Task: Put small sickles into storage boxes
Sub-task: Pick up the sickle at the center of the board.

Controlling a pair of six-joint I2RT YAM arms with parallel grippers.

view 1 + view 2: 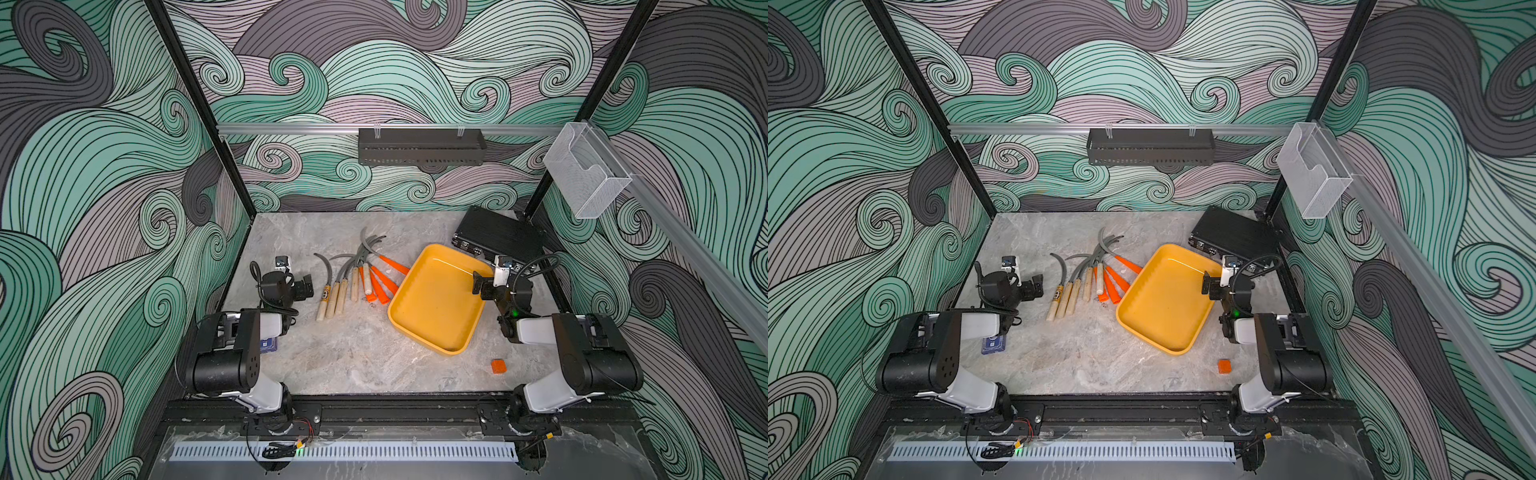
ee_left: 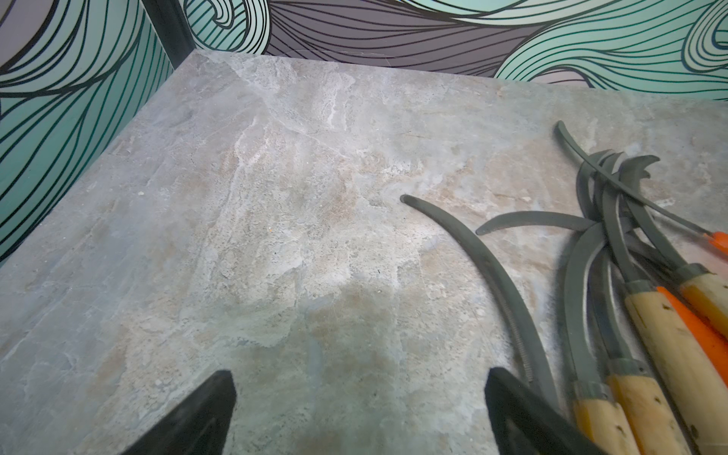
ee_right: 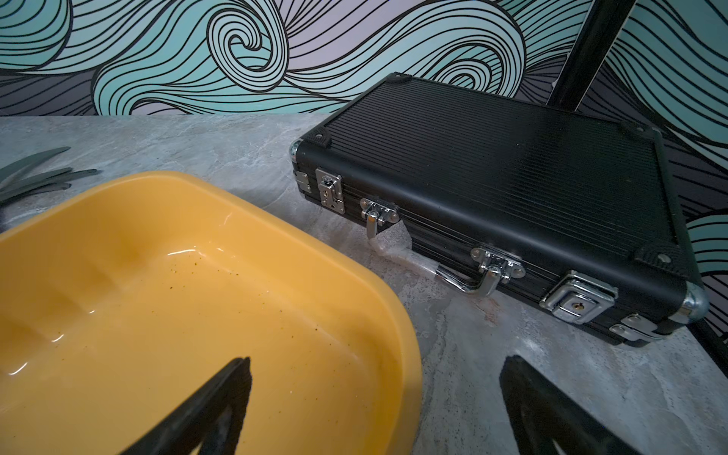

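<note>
Lying in a loose bunch on the worktop point(image 1: 353, 365), toward the middle of its far half, the sickles point(image 1: 354, 286) touch and cross each other, and their grey blades point to the far edge. Some have pale wooden handles, others orange ones. All of them are outside the yellow tray point(image 1: 436, 307), which stands just beside the orange handles on the right, turned at an angle.

The left gripper point(image 1: 306, 286) hovers near the left edge of the worktop, close to the wooden handles. Its jaws stand wide, and the left wrist view point(image 2: 360, 378) shows only bare worktop between them. The right gripper point(image 1: 478, 283) hangs over the right rim of the tray, jaws also wide and holding nothing. A black case point(image 1: 498, 237) lies in the far right corner, near the tray. A small orange cube point(image 1: 498, 366) sits near the right edge, toward the near side.
</note>
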